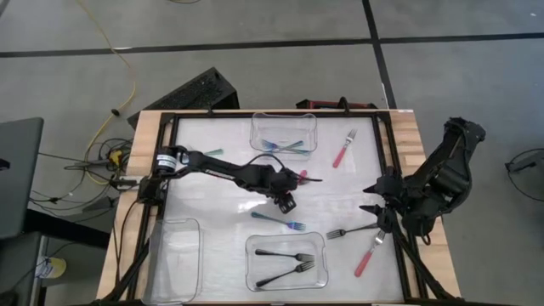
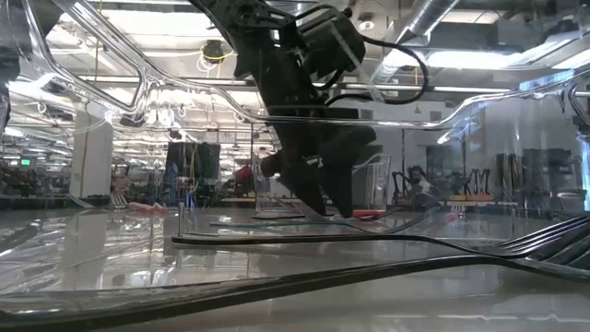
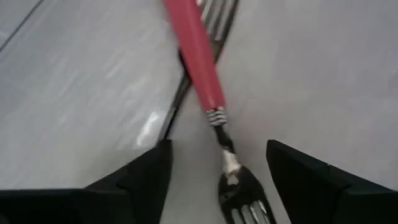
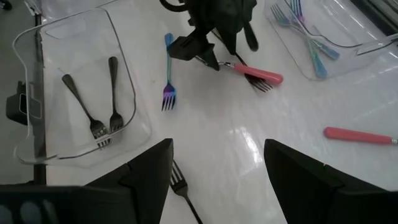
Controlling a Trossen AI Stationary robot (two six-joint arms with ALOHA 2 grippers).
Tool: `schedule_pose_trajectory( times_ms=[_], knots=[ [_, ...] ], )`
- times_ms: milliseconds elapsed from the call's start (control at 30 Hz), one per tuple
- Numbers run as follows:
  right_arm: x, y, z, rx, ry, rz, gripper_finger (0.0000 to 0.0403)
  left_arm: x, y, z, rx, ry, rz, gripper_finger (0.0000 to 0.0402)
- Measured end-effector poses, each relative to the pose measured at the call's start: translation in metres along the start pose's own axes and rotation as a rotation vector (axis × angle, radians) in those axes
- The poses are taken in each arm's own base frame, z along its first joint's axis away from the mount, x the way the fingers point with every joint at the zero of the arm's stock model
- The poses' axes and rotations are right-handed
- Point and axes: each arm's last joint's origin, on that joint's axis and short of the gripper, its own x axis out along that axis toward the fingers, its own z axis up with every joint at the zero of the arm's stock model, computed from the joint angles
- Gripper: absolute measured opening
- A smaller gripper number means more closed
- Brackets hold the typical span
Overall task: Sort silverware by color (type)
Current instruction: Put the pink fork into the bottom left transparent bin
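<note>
Left claw (image 1: 286, 202) down at table centre, fingers spread, straddling the tine end of a red-handled fork (image 3: 198, 62); nothing pinched. Red-handled fork lying across a black fork (image 4: 258, 83), both flat on the white table (image 1: 212, 195) (left wrist and right wrist views agree).

Right claw (image 1: 376, 197) at the right edge of the table, fingers spread wide, holding nothing. Just beside it, on its near side: one loose black fork (image 1: 350, 230) and, nearer still, a second red-handled fork (image 1: 367, 255).

Third red-handled fork (image 1: 344, 150) lying far right, beside the far bin.

Teal iridescent fork (image 1: 279, 222) loose on the table, just near of the left claw and just far of the near-centre bin.

Clear bin, far centre (image 1: 284, 117): teal forks (image 1: 285, 146) inside, count not readable.
Clear bin, near centre (image 1: 286, 285): two black forks (image 1: 285, 263) inside, lying at an angle to each other.
Clear bin, near left (image 1: 177, 261): contents not discernible.

Low view: left arm coming down from above at mid-frame, fingertips close to the table; whether touching it cannot be told. Black forks in the foreground seen through the bin wall.
</note>
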Motion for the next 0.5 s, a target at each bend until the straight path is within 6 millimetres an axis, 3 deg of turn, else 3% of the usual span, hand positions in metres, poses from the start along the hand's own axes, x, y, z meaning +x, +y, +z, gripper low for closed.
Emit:
schedule_pose_trajectory(
  times_ms=[300, 500],
  knots=[
    [0.000, 0.000, 0.000, 0.023, -0.001, 0.002, 0.0276, 0.007, 0.011, -0.009, -0.028, -0.015, 0.007, 0.0137],
    [0.001, 0.001, 0.000, 0.026, -0.001, 0.003, 0.0276, 0.012, 0.013, -0.008, -0.052, -0.065, -0.012, 0.0115]
  ],
)
